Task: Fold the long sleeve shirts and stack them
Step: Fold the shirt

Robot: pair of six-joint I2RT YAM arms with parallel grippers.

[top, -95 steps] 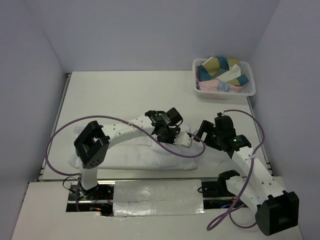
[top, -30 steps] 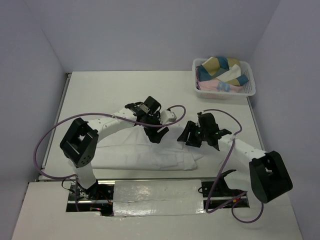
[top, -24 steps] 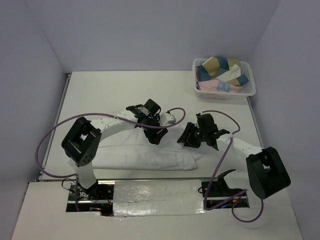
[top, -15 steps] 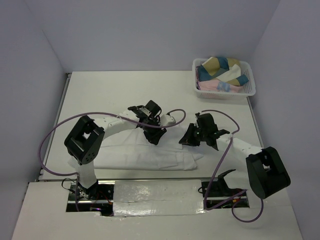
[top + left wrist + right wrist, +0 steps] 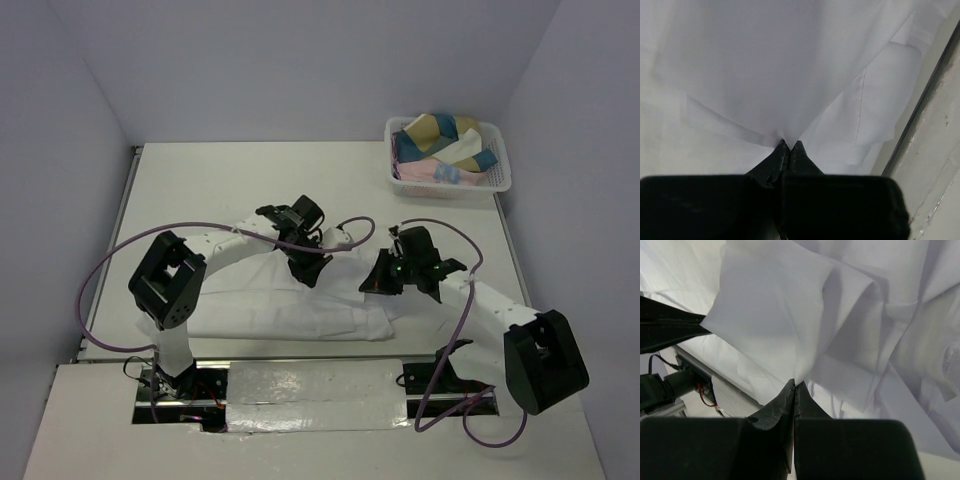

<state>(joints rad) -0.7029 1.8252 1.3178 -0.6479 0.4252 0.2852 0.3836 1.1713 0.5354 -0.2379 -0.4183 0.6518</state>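
A white long sleeve shirt (image 5: 280, 305) lies spread near the table's front edge, between the two arms. My left gripper (image 5: 307, 272) is shut on its cloth near the upper middle; in the left wrist view the jaws (image 5: 789, 144) pinch a pulled-up peak of the white shirt (image 5: 765, 65). My right gripper (image 5: 376, 283) is shut on the shirt's right part; in the right wrist view the jaws (image 5: 794, 385) hold a raised fold of the shirt (image 5: 785, 310), with rumpled layers to the right.
A white lattice basket (image 5: 499, 176) with coloured cloths stands at the table's back right corner. Purple cables loop around both arms. The table's metal front rail (image 5: 300, 345) runs just below the shirt.
The right gripper has closed from open onto the shirt's cloth. The right arm has shifted slightly, its elbow moving toward the front.
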